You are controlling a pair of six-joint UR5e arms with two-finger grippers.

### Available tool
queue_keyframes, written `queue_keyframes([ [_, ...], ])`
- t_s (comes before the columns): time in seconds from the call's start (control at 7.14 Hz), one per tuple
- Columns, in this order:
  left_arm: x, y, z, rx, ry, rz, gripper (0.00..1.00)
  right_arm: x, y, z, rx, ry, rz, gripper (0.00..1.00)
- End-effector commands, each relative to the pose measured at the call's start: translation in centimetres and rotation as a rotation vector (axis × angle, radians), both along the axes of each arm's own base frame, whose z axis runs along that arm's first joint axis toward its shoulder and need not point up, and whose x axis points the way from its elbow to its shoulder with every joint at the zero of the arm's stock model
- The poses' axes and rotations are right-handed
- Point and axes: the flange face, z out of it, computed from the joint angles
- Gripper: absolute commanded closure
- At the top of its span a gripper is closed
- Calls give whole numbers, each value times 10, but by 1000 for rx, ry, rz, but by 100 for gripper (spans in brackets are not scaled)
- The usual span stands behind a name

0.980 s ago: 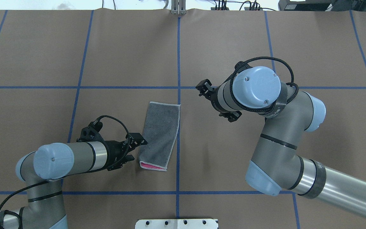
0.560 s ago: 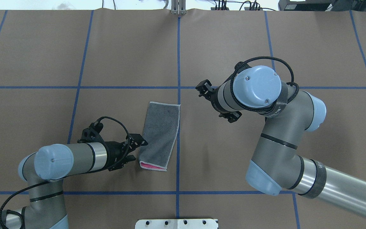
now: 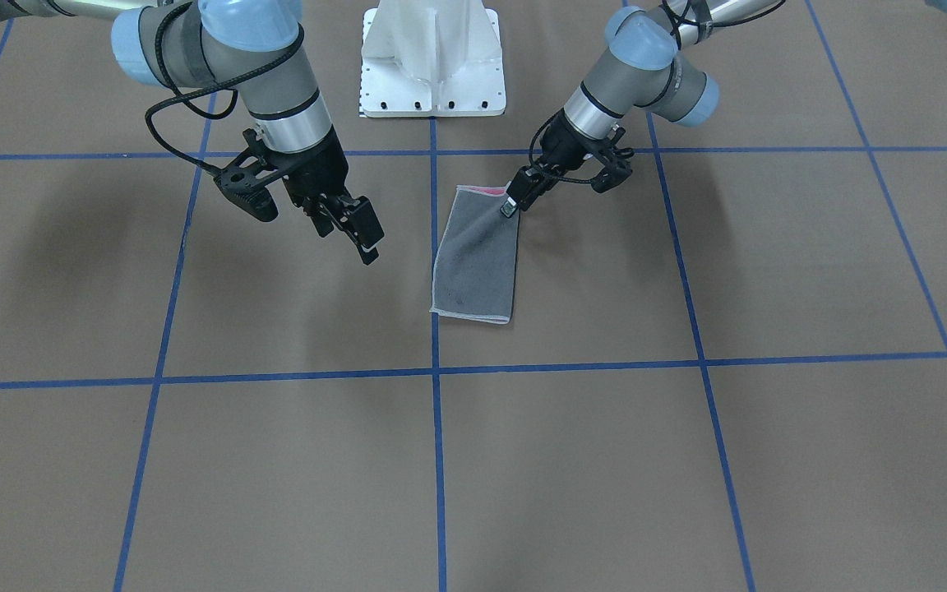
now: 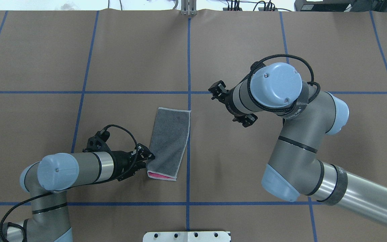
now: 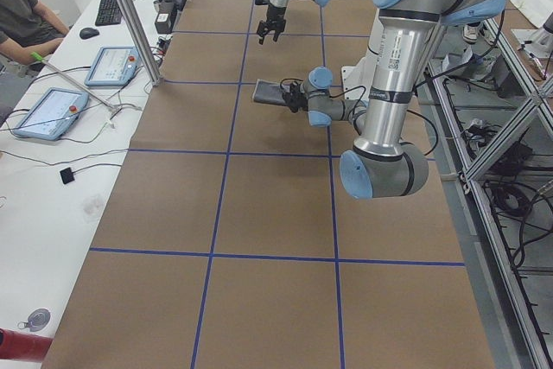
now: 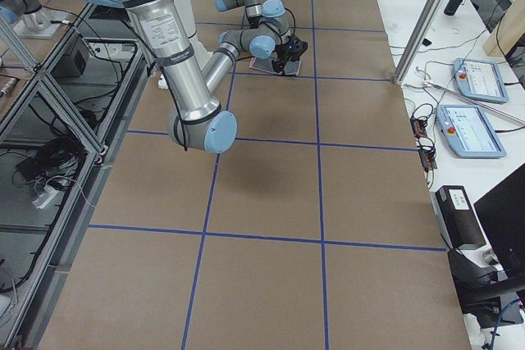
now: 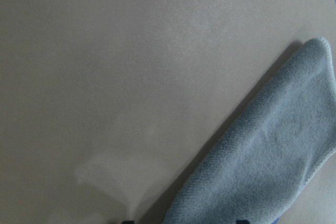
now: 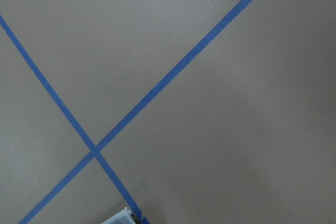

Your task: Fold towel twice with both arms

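towel (image 4: 170,143) lies folded once, grey face up (pink edge peeking out).

tabletop is all brown paper (image 4: 247,40) w/ a grid of blue tape lines (image 4: 188,60) on it. white metal base plate (image 3: 432,74) sits mid-edge on the robot side. long white bench (image 5: 52,231) runs along the opposite edge: blue-framed tablet (image 5: 117,65), second tablet (image 5: 47,112) just beside it, black keyboard (image 5: 108,6), black mouse (image 5: 89,33), silver aluminium post (image 5: 130,19), person in a grey tee (image 5: 22,15) seated at the far end. behind the robot: aluminium frame racks (image 5: 518,127) w/ loose cables
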Motion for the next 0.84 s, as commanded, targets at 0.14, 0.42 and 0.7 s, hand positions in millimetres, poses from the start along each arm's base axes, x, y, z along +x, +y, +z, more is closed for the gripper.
queue_keyframes([
  [0.14,1,1,3,-2,-6,2,62,6,-4,-3,-6,-11,-2,0],
  [0.42,-1,3,5,-5,-14,5,49,10,-5,-6,-4,-17,2,0],
  [0.7,1,3,0,-10,-25,7,93,12,-7,-5,-4,-15,6,0],
])
